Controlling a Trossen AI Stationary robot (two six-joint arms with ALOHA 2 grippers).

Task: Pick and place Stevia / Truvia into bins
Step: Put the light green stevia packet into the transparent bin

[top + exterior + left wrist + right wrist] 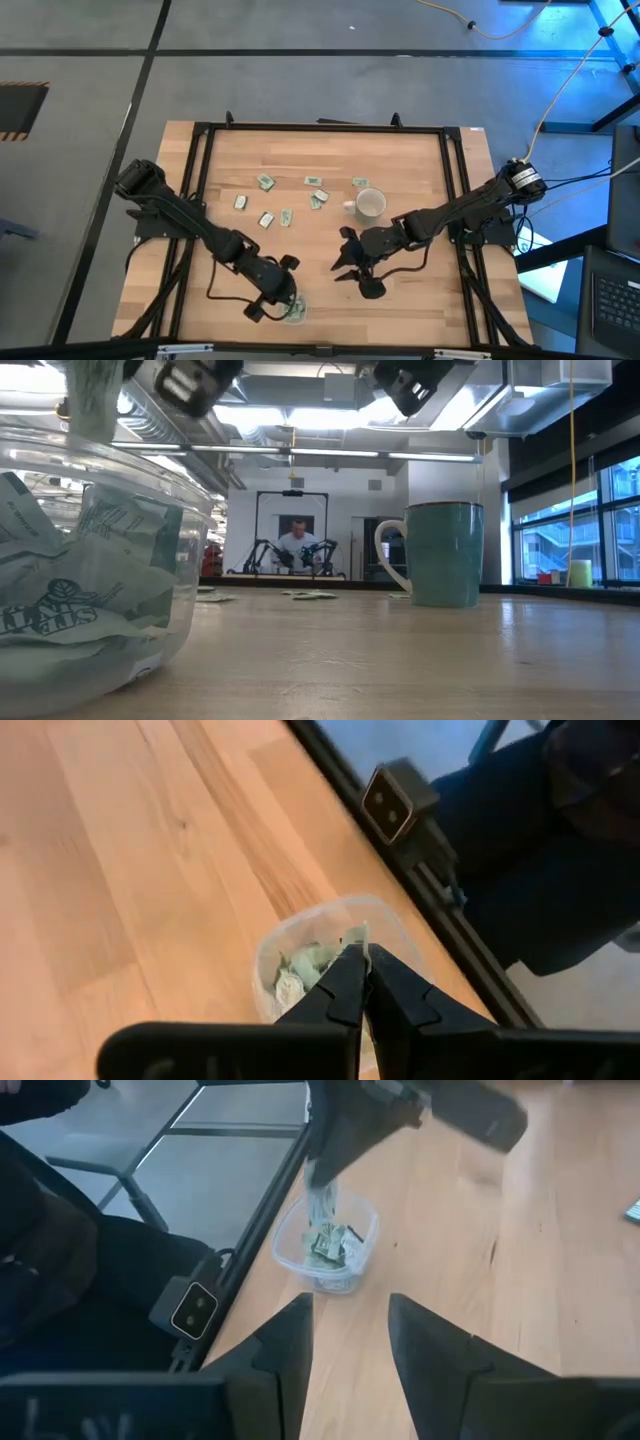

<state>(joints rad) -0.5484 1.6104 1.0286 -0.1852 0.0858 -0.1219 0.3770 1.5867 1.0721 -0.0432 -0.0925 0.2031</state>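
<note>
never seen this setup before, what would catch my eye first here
The left gripper hangs shut on a green-and-white sachet right over the clear dish of sachets at the table's near edge. The right gripper is open beside it, empty. Farther back, loose sachets lie scattered near a teal mug.

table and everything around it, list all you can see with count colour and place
sachets: about eight loose, green and white, scattered on the far half of the table
sachets in dish: several, green and white, crumpled inside
dish: one, clear plastic, near edge of the table
mug: one, teal, mid table, right of the loose sachets
table: one, light wood with black frame
person: one, seated far behind the table
left tool: dark, shut on a sachet, over the dish
right tool: dark, open, empty, near the table's middle, pointed at the dish
</note>
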